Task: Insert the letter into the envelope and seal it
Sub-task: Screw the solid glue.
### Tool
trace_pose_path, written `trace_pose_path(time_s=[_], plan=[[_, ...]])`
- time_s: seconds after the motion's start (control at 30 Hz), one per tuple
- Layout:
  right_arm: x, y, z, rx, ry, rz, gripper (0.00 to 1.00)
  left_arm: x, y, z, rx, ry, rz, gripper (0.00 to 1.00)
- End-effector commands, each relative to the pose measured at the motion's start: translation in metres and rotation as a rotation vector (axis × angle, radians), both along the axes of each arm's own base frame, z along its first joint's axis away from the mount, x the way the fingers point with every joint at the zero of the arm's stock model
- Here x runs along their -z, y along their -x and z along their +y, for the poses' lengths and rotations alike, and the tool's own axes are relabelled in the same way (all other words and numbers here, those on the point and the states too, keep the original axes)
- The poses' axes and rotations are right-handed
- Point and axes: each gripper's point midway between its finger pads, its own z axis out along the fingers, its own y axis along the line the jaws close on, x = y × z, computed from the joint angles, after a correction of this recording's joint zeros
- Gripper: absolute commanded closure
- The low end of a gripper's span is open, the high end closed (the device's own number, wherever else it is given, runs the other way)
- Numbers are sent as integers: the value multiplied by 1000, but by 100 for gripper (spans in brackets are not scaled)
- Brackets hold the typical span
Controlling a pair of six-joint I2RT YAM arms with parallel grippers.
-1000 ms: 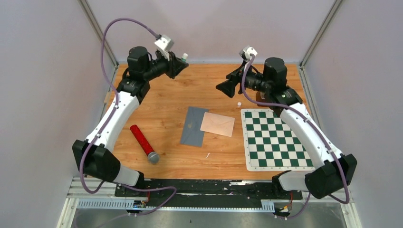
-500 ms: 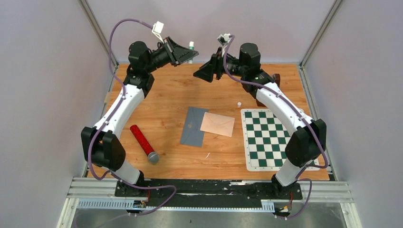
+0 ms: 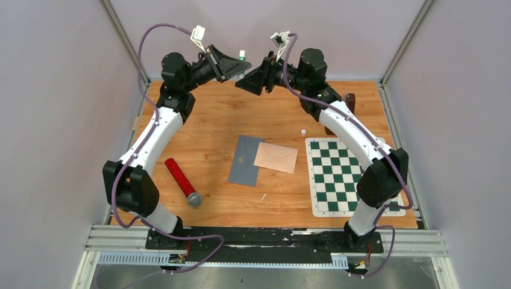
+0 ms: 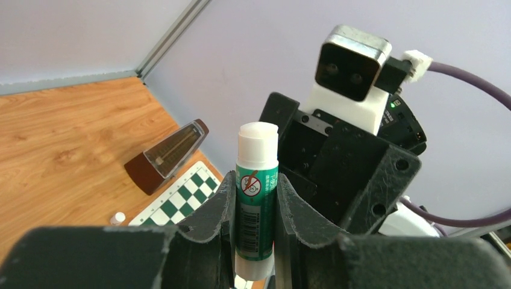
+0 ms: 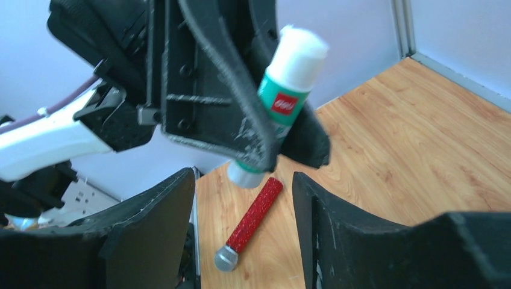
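Left wrist view: our left gripper (image 4: pixel 256 183) clamps the green-and-white glue stick (image 4: pixel 257 158) by its middle. Our right gripper (image 5: pixel 242 186) faces it, jaws wide, holding nothing. On the table (image 3: pixel 211 120), the tan paper (image 3: pixel 276 158) overlaps the grey paper (image 3: pixel 242 164); which is letter, which envelope, we cannot tell.
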Motion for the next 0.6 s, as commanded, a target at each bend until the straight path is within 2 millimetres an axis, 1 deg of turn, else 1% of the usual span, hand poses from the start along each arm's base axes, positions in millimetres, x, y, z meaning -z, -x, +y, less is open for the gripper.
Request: trace_pose_path(time_s=[0.0,0.1,0.23,0.33,0.43,0.53,0.57], plan=[[-27,-18,4,70,-73,18,40,-16,7,3,-2,11,-50,100],[-28,-21,7,77,-80,23,45,-17,8,3,-4,9,-53,100],[-26,-25,8,96,-83,37,54,-18,9,4,-4,6,-60,100],[-28,-25,8,94,-86,28,65,-17,9,4,-5,2,-54,100],[-31,-25,8,96,-91,2,76,-15,8,3,-7,-3,-48,100],[-35,-24,6,109,-92,-33,99,-11,5,4,-18,-12,-38,100],[-36,-25,5,118,-89,-43,100,-10,2,5,-38,-23,-40,100]])
